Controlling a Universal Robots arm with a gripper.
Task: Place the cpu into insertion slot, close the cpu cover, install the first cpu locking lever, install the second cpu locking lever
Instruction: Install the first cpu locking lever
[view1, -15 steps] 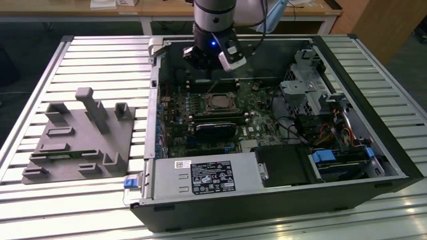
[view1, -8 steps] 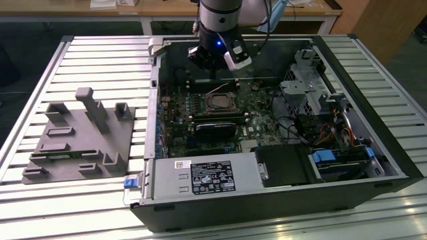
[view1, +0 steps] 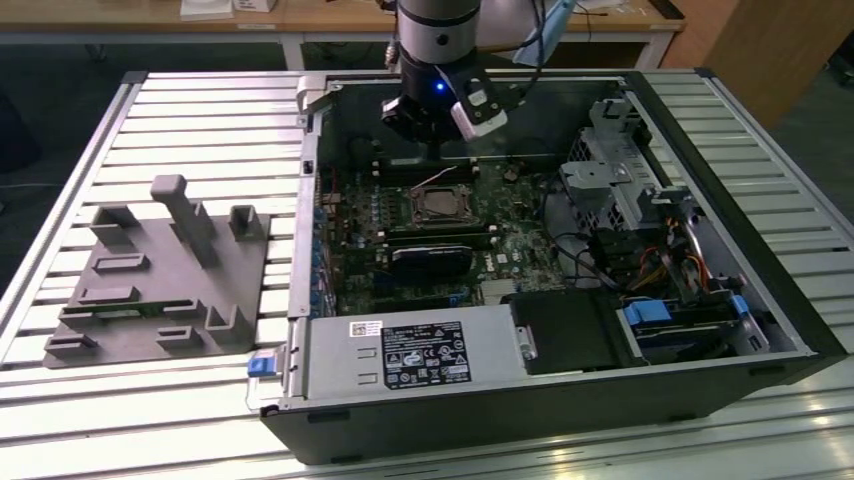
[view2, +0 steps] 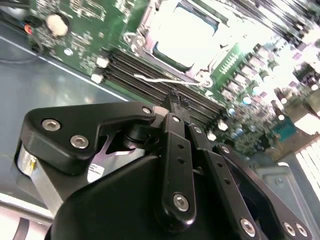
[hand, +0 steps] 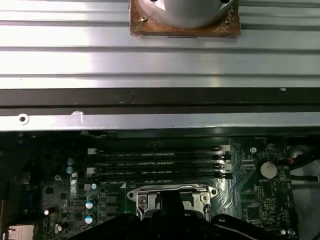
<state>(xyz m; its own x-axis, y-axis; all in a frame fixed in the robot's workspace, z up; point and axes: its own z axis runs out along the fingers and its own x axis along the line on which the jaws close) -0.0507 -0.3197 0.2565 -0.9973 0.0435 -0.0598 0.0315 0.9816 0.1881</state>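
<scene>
An open computer case (view1: 310, 200) lies on the slatted table. On its green board the insertion slot (view1: 441, 205) holds the cpu (view2: 182, 37), whose top shines pale in the second wrist view. The cpu cover (view2: 146, 22) lies flat as a silvery frame around it; the frame also appears in the first wrist view (hand: 142, 197). A thin wire locking lever (view2: 160, 80) stands out from the slot's edge beside the memory slots (hand: 155, 162). My gripper (view1: 430, 158) hangs just behind the slot, its tip (view2: 175, 97) close to that lever, shut with nothing seen between the fingers.
A grey fixture block (view1: 160, 280) with posts and slots sits at the exterior view's left. Inside the case are a labelled power supply (view1: 427, 355), a black card (view1: 430, 258), a metal drive cage (view1: 627, 170) and coloured cables (view1: 654, 270) at the right.
</scene>
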